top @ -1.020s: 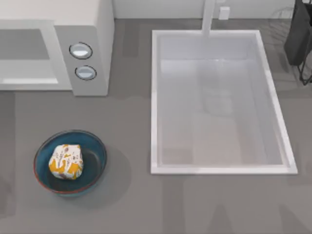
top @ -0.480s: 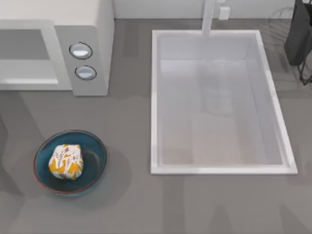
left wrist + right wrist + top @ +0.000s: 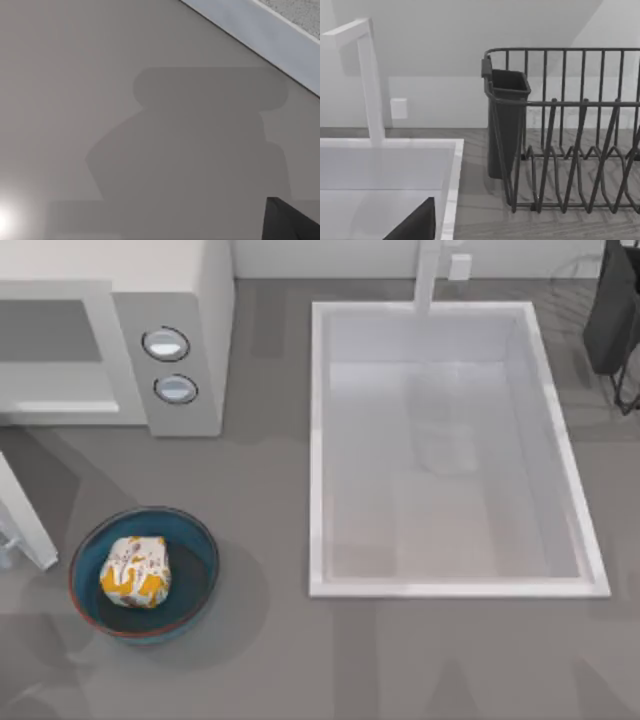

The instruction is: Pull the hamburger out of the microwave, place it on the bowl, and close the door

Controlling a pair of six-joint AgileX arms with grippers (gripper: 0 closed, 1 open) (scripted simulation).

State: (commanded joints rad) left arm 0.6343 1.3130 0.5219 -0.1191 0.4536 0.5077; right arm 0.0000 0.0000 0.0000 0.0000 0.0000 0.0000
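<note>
With the hamburger [image 3: 134,571] seated in the bowl [image 3: 196,545], swing the half-open door [image 3: 24,515] onto the microwave [image 3: 180,300]; jaw state cannot be told.

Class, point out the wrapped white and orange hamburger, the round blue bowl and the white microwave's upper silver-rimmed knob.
Hamburger [image 3: 134,571], top view, middle of the wrapping.
Bowl [image 3: 196,558], top view, bare teal inside.
Upper knob [image 3: 166,343], top view, centre of the knob.

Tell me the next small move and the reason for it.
Probably keep swinging the door toward the microwave front. The hamburger already sits in the bowl, and the door's edge stands out at the table's left, away from the cavity, so closing is what remains.
</note>
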